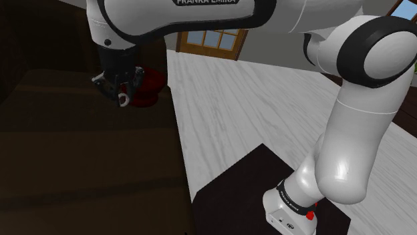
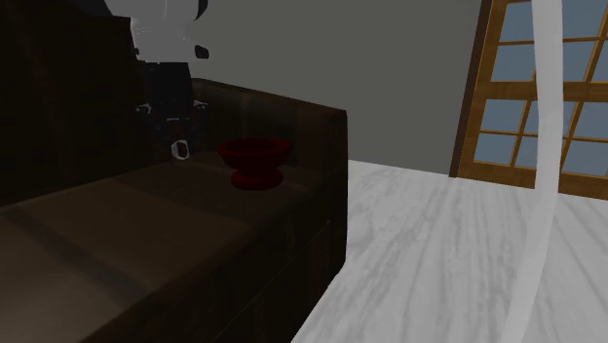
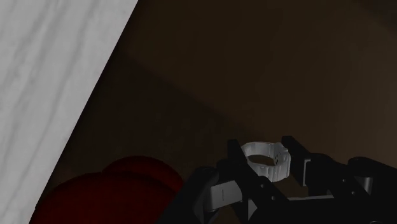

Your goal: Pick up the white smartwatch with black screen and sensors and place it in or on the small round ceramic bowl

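Observation:
A white smartwatch (image 3: 267,159) with a looped band is clasped between the black fingers of my gripper (image 3: 267,167), lifted off the dark brown sofa seat (image 2: 117,244). In the shoulder view the gripper (image 1: 123,97) hangs just left of a dark red round bowl (image 1: 148,87), with the watch (image 1: 124,99) at its fingertips. The second exterior view shows the gripper (image 2: 179,144) and watch (image 2: 180,150) a short way left of the bowl (image 2: 254,160), which stands near the sofa's end. From the wrist the bowl (image 3: 108,194) lies beside and below the fingers.
The sofa backrest (image 2: 273,112) rises behind the bowl. Past the sofa's edge lies pale wood-grain floor (image 1: 254,113). A wooden-framed window (image 2: 546,97) is on the far wall. The dark stand (image 1: 247,193) carries the arm's base.

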Robot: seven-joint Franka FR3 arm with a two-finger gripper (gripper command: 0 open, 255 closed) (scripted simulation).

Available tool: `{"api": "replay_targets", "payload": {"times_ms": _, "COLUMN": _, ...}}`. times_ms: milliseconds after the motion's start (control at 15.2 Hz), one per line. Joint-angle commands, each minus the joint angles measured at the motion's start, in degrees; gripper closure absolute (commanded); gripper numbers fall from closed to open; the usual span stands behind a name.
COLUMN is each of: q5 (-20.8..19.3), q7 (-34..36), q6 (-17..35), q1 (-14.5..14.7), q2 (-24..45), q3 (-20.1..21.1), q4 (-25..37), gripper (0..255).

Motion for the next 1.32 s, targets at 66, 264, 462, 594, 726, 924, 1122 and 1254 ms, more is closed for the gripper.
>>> {"api": "replay_targets", "payload": {"times_ms": 66, "q5": 0.12, "q7": -0.2, "q6": -2.33, "q1": 0.15, "q2": -0.09, "q3": 0.08, "q4": 2.24, "gripper": 255}}
{"api": "replay_targets", "payload": {"times_ms": 264, "q5": 0.18, "q7": -0.34, "q6": -4.62, "q1": 0.34, "q2": -0.11, "q3": 0.15, "q4": 4.53, "gripper": 255}}
{"api": "replay_targets", "payload": {"times_ms": 462, "q5": 0.18, "q7": -0.46, "q6": -6.99, "q1": 0.58, "q2": 0.02, "q3": 0.22, "q4": 7.03, "gripper": 255}}
{"api": "replay_targets", "payload": {"times_ms": 594, "q5": 0.14, "q7": -0.52, "q6": -8.61, "q1": 0.79, "q2": 0.18, "q3": 0.25, "q4": 8.82, "gripper": 255}}
{"api": "replay_targets", "payload": {"times_ms": 726, "q5": 0.05, "q7": -0.57, "q6": -10.27, "q1": 1.02, "q2": 0.43, "q3": 0.28, "q4": 10.72, "gripper": 255}}
{"api": "replay_targets", "payload": {"times_ms": 924, "q5": -0.21, "q7": -2.82, "q6": -11.03, "q1": -0.2, "q2": 1.64, "q3": -0.49, "q4": 12.77, "gripper": 255}}
{"api": "replay_targets", "payload": {"times_ms": 1122, "q5": -0.72, "q7": -6.11, "q6": -12.22, "q1": -1.87, "q2": 3.94, "q3": -1.62, "q4": 16.38, "gripper": 255}}
{"api": "replay_targets", "payload": {"times_ms": 1254, "q5": -1.16, "q7": -8.26, "q6": -13.27, "q1": -2.82, "q2": 5.88, "q3": -2.36, "q4": 19.45, "gripper": 255}}
